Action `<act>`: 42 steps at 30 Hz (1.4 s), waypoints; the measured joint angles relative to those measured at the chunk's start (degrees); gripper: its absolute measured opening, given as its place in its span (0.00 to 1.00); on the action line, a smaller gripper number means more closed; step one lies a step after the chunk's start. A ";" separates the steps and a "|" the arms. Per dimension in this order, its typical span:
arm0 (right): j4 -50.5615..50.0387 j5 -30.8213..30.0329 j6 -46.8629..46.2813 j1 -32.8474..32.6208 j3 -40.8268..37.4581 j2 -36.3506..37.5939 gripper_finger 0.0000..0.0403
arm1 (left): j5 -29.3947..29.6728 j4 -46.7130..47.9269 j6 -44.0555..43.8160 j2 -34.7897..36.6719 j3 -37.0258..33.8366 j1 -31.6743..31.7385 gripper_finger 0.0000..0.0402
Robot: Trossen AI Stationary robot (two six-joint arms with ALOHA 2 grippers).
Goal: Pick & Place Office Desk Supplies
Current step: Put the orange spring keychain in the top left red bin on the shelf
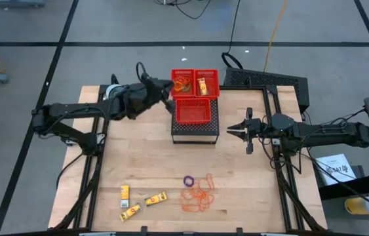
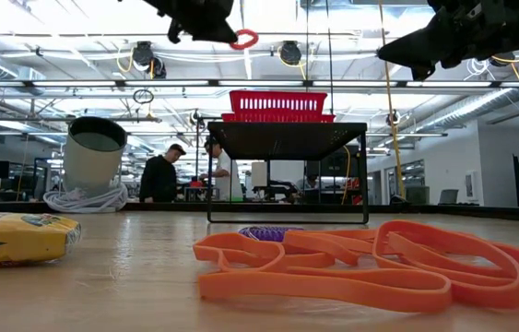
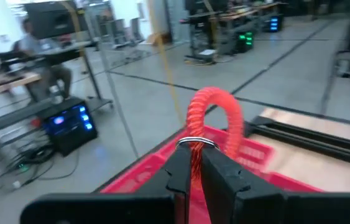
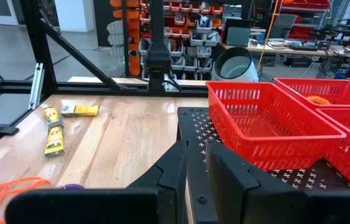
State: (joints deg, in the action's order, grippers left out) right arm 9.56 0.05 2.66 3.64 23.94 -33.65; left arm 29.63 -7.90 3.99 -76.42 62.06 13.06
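Note:
My left gripper (image 1: 169,90) hovers at the left side of the red mesh baskets (image 1: 195,95), shut on a red ring (image 3: 215,115), which the low view shows high above the table as the red ring (image 2: 243,39). My right gripper (image 1: 231,131) waits shut in the air to the right of the basket stand, touching nothing. On the near part of the table lie a purple ring (image 1: 188,180), a heap of orange rubber bands (image 1: 198,195) and three yellow packets (image 1: 124,192), (image 1: 155,198), (image 1: 130,212). The far baskets hold orange bands with a green ring (image 1: 183,82) and a yellow packet (image 1: 202,84). My left gripper pinches the red ring between its two fingers at the ring's lower part, where a thin silver band (image 3: 194,142) wraps it. The fingers come roughly level from the table's left. The ring's loop stands out beyond the fingertips, lifted clear of table and baskets.
Three red baskets sit on a black perforated stand (image 1: 195,131) in the table's far middle; the near basket (image 1: 193,111) looks empty. A round blue-grey container (image 2: 93,152) stands on the table. People sit in the room beyond (image 2: 159,175). Bare wood lies between stand and loose items.

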 joint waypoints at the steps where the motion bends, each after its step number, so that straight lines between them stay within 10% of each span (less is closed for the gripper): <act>1: -0.05 0.00 0.10 0.01 0.00 0.00 0.12 | 0.00 0.04 -0.07 0.00 0.00 0.96 0.08; 42: -0.42 -0.04 1.11 0.01 0.00 0.00 0.12 | -7.19 -4.93 -16.31 -12.13 0.00 11.17 0.11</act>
State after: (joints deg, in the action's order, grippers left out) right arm 9.15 0.01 3.77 3.65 23.94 -33.65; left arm 22.44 -12.83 -12.32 -88.55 62.06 24.23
